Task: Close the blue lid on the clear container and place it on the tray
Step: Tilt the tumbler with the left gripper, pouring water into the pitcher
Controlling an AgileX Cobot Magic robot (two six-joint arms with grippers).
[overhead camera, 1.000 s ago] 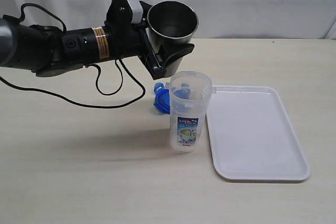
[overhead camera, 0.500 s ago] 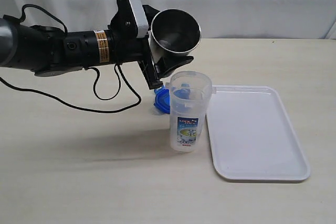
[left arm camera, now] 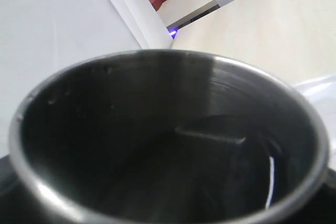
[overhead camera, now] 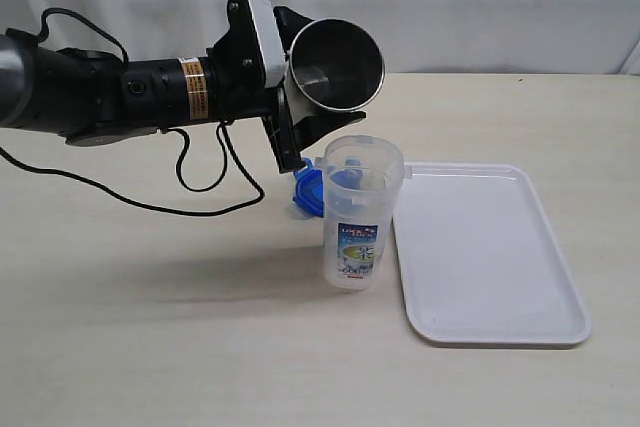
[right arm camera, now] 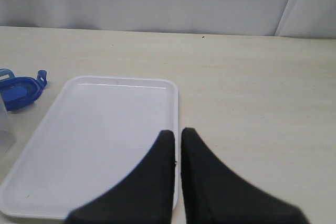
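The blue lid (overhead camera: 308,192) lies flat on the counter (overhead camera: 150,327), off the clear container (overhead camera: 358,217) and just beside it, partly hidden behind its upper left side in the exterior view; in the right wrist view the lid (right arm camera: 18,90) sits a little apart from the tray's corner. The clear container stands upright on the counter with its mouth open and its printed label facing the exterior camera. Its right side is just beside the left long edge of the tray (overhead camera: 490,257), and whether the two touch cannot be told. The white tray rests flat on the counter with nothing on it. Above the container's open mouth, slightly to the left, the left end effector (overhead camera: 300,97) grips a steel cup (overhead camera: 335,65) by its sides, jaws spread wide around it. The cup is tipped so that its mouth faces outward and toward the container; the left wrist view looks straight into its dark interior (left arm camera: 157,140). The right end effector (right arm camera: 177,135) is closed on nothing, fingertips nearly together, out in front of the tray.
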